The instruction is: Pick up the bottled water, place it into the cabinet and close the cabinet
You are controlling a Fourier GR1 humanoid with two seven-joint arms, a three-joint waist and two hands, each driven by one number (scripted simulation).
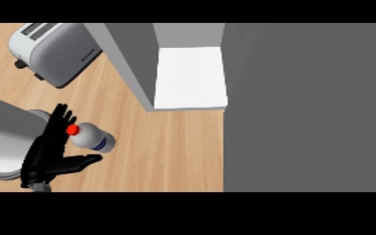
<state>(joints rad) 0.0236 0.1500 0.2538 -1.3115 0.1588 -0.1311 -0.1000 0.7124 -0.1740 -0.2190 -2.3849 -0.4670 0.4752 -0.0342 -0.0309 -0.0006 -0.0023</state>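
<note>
The bottled water [93, 137] is a clear bottle with a red cap and a blue label, standing on the wooden counter [169, 149] at the lower left. My left hand [46, 157] is right beside it on its left, open. Its straight fingers [58, 122] reach up past the cap and its thumb [82, 161] stretches out below the bottle; I cannot tell if they touch it. The cabinet [125, 55] is open up and to the right, showing a white shelf [191, 77] with nothing on it. My right hand does not show.
A silver toaster [55, 52] stands at the far left of the counter. A wide dark grey panel [297, 107], apparently the cabinet's open door, fills the right side. A grey rounded shape [15, 139] sits at the left edge beside my hand.
</note>
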